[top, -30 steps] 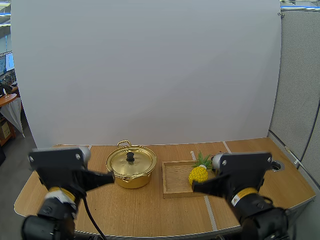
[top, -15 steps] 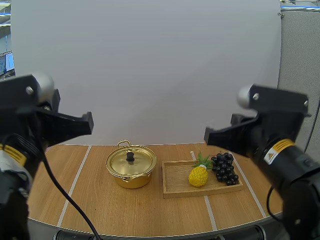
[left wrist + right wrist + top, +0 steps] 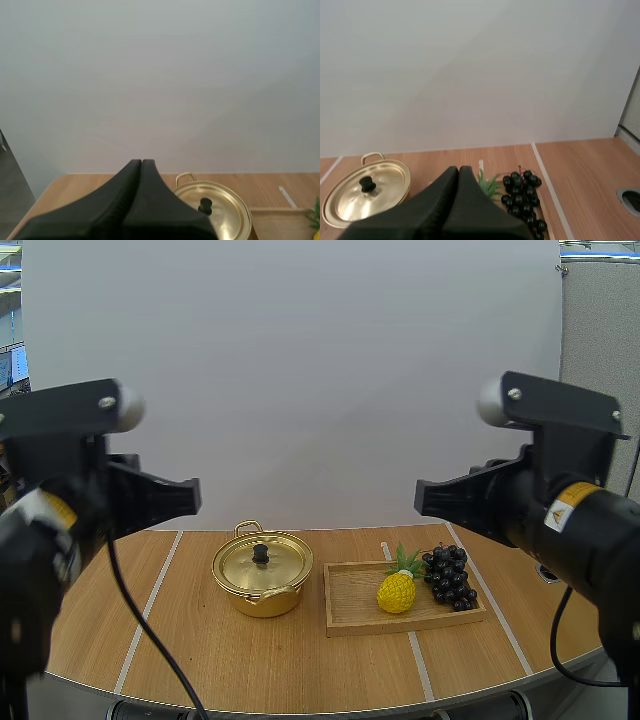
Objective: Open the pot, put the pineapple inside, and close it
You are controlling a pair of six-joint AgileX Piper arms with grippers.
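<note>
A gold pot [image 3: 262,580] stands left of centre on the wooden table, its lid with a black knob [image 3: 260,554] on it. A yellow pineapple [image 3: 397,589] with green leaves lies on the wooden tray [image 3: 350,605] to the pot's right. My left gripper [image 3: 192,498] hangs high above the table's left side, fingers together in one dark wedge [image 3: 141,165], with the pot [image 3: 225,212] below and beyond it. My right gripper [image 3: 422,498] hangs high at the right, also shut [image 3: 458,171], above the pineapple's leaves [image 3: 487,182] and right of the pot [image 3: 350,200].
A bunch of dark grapes [image 3: 450,577] lies on the tray's right half, beside the pineapple; they sit just past my right gripper's tip [image 3: 522,196]. White tape lines cross the tabletop. A round cable hole [image 3: 630,197] sits near the table's right edge.
Both arms have risen from low at the table's front edge to high above it, uncovering the grapes. Pot, tray and fruit have not moved.
</note>
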